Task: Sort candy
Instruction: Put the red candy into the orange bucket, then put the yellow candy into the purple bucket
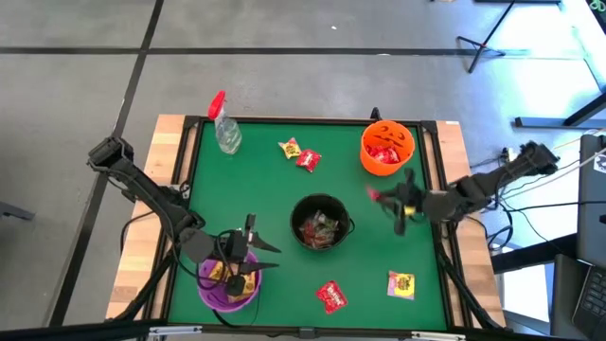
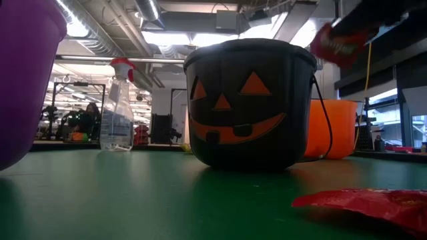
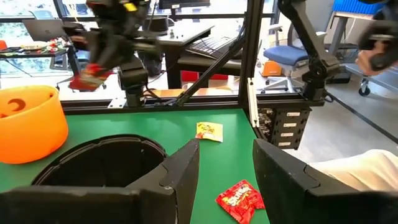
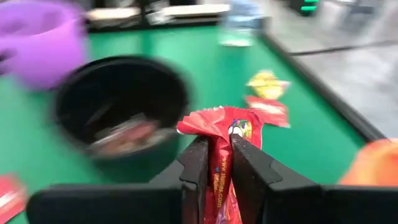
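Candy packets lie in several places: a red packet [image 4: 222, 155] is pinched between the fingers of the right gripper [image 4: 214, 163], held above the table between the black bucket [image 1: 320, 223] at the centre and the orange bucket [image 1: 387, 147] at the far right. The grip takes the packet by its crumpled middle, so the wrapper stands up between the fingers; that hold suits carrying it clear of the bucket rims. The orange bucket already holds red packets, so the held one probably belongs there. The black bucket contains a mixed pile of packets, apparently the stock to be sorted. The left gripper [image 1: 248, 254] hangs over the purple bowl [image 1: 227, 284] at the near left, fingers parted with nothing between them, a posture that fits waiting rather than a release into the bowl, where yellow packets are visible. Loose packets remain on the green table [image 1: 265, 180]: a yellow one [image 1: 290, 148] and a red one [image 1: 309, 160] side by side at the far centre, a red one [image 1: 332, 296] at the near centre, and a yellow one [image 1: 401, 284] at the near right. A spray bottle [image 1: 225, 128] with a red top stands at the far left, well apart from the work. Sorting appears partly done, with the table packets not yet collected.
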Robot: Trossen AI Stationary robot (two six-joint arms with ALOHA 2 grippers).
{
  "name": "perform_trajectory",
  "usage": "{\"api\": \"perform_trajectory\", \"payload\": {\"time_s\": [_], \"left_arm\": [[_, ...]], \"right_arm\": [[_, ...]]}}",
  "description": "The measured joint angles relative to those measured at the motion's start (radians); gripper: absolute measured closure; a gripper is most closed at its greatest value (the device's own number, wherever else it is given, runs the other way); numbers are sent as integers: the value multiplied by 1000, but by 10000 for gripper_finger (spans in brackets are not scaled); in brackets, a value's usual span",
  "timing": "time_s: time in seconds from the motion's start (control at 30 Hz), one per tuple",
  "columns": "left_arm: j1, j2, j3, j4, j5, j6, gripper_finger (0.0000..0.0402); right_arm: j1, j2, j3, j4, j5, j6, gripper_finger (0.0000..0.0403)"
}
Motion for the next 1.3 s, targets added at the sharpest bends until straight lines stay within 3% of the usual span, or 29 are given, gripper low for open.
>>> {"api": "perform_trajectory", "payload": {"time_s": [0.23, 0.5, 0.73, 0.9, 1.17, 1.3], "left_arm": [[16, 0, 0, -7, -19, 0, 261], [27, 0, 0, -7, -19, 0, 261], [27, 0, 0, -7, -19, -2, 261], [26, 0, 0, -7, -19, -2, 261], [23, 0, 0, -14, -20, -10, 261], [21, 0, 0, -16, -21, -10, 261]], "right_arm": [[-322, -150, -77, 13, 27, -25, 341], [-742, -153, -75, 5, -282, -92, 341], [-1023, -79, -75, 12, -434, -108, 337], [-1116, -14, -75, 8, -567, -131, 293], [-1127, 17, -56, 8, -597, -186, 205], [-1126, 8, 6, 9, -740, -198, 192]]}}
